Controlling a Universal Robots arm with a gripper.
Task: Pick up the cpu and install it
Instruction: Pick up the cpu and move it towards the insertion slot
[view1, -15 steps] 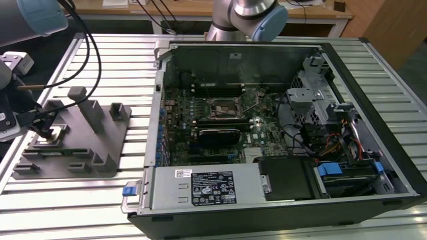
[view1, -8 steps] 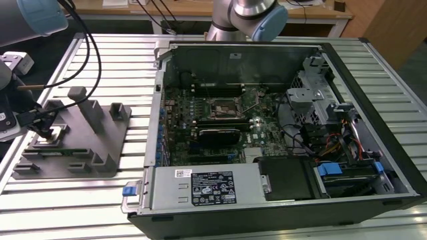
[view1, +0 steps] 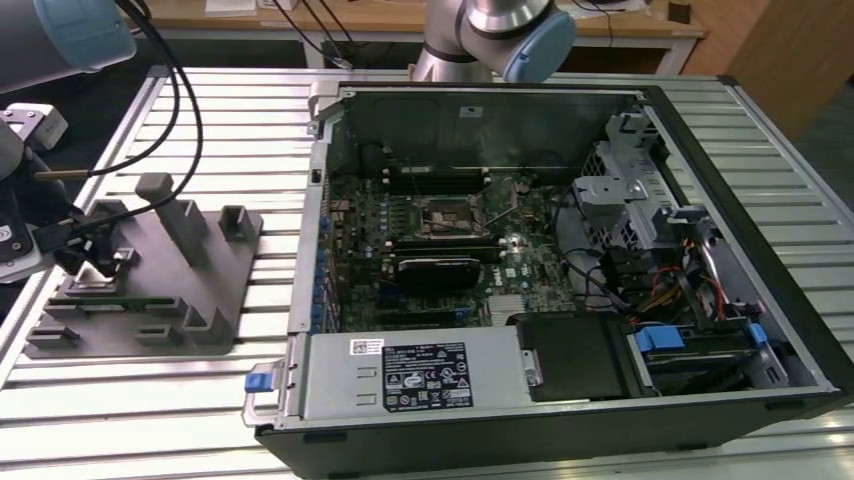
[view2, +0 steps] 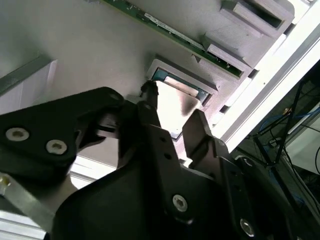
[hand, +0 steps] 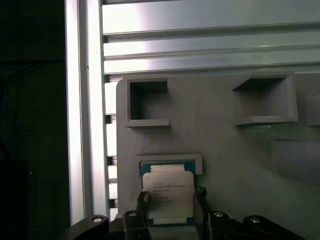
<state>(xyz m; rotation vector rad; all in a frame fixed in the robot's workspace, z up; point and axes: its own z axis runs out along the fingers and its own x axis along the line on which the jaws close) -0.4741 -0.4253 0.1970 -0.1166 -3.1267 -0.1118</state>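
On the grey fixture (hand: 225, 150), gripper (hand: 171, 199) straddles cpu (hand: 168, 192).

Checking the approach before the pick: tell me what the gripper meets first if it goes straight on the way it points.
Most likely the cpu. In both wrist views the gripper has a finger on either side of the chip, which lies in its recess on the grey fixture. How much gap remains is unclear.
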